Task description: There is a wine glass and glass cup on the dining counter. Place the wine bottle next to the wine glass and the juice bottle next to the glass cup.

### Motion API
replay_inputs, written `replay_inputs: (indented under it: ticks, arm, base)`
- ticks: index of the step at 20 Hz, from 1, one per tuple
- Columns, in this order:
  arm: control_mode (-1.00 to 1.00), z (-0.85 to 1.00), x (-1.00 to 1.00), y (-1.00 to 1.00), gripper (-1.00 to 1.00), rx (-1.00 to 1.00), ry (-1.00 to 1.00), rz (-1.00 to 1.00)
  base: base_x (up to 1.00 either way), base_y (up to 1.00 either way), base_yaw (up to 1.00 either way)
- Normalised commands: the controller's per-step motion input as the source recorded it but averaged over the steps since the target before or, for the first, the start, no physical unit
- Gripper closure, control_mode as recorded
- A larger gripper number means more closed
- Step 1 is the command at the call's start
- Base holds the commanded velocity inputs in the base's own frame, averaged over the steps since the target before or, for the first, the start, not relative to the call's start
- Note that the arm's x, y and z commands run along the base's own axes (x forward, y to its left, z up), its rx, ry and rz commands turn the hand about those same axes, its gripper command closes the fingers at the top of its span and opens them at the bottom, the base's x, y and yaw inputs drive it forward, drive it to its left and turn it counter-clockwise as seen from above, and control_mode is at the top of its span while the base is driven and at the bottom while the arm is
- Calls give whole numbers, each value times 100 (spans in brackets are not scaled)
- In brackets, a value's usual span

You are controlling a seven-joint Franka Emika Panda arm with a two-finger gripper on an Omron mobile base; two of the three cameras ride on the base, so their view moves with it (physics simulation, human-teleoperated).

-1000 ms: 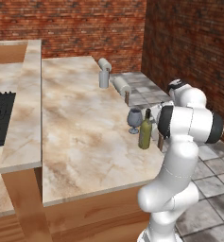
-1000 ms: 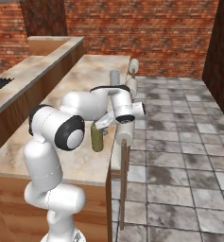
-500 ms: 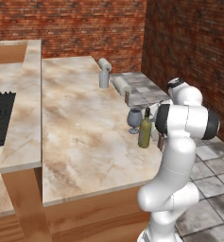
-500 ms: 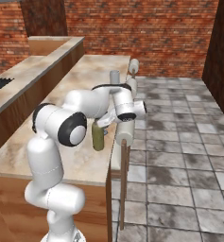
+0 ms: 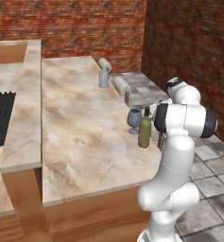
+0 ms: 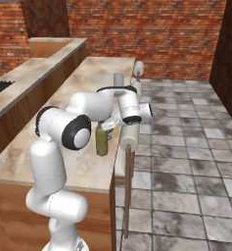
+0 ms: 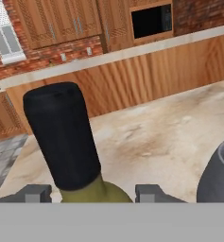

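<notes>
beside the wine glass (image 5: 134, 118), jaws still around the wine bottle (image 5: 144, 130), grip unclear

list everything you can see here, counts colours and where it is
tall olive-green wine bottle: 1, dark neck, upright near the counter's right edge, between the finger tips
stemmed dark grey wine glass: 1, just beside the bottle
plain pale grey glass cup: 1, farther back by the same edge
beige marbled dining counter: 1, with a raised tier on the left
round-backed stools: at least 2, pale, along the right edge
white arm's two-finger gripper: 1, astride the bottle's shoulder; grip unclear
</notes>
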Motion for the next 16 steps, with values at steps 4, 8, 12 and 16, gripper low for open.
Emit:
replay_inputs:
  ticks: [4,8,12,16]
  arm:
    - [-100,-30,0,0,100,0,0,0]
    - [-100,-31,-1,0,-100,0,0,0]
    - [-100,-32,-3,0,-100,0,0,0]
    - [-100,-26,-3,0,-100,0,0,0]
  base:
    - [0,0,0]
    - [0,0,0]
    - [0,0,0]
    - [0,0,0]
